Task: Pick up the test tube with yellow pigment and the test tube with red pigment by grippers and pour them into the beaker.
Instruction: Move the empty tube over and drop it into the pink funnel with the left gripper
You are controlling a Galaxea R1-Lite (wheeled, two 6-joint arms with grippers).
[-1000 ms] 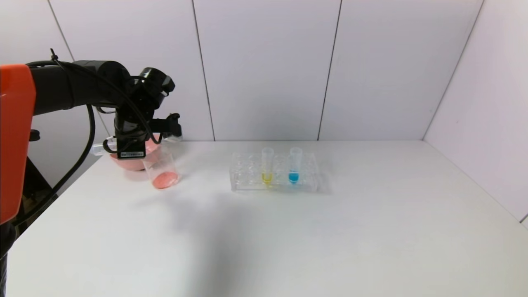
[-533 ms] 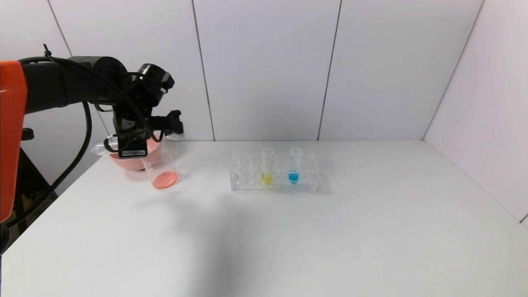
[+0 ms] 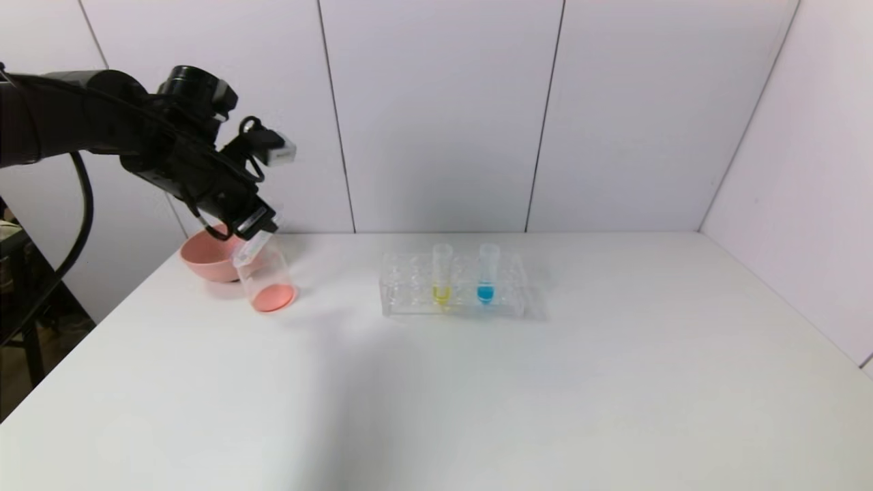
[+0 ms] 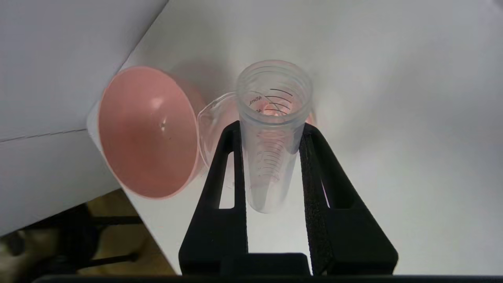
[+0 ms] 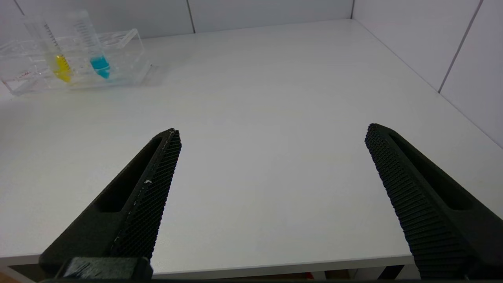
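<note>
The black left gripper (image 3: 254, 228) hangs over the far left corner of the smooth white table (image 3: 477, 382), its two flat fingers (image 4: 232, 184) clamped on the slim clear test tube with red pigment (image 4: 271, 133), which is tilted mouth-up above the clear, straight-sided cylindrical beaker (image 3: 267, 279). The tube's body looks nearly drained; a pool of red-orange colour lies in the beaker's bottom. Just behind the beaker, close to the table's left edge and the wall, sits the round, matte pink bowl (image 3: 208, 259), the two almost touching. Near the table's middle stands the clear rectangular plastic tube rack (image 3: 453, 286), holding upright the slim clear test tube with yellow pigment (image 3: 442, 276) and, beside it, a like tube with a blue tip (image 3: 486, 276). Open tabletop runs between beaker and rack, and wide bare surface spreads to the right and front edges. The right gripper (image 5: 271, 137) hovers low over the front edge, its ribbed black fingers spread wide with nothing between them.
</note>
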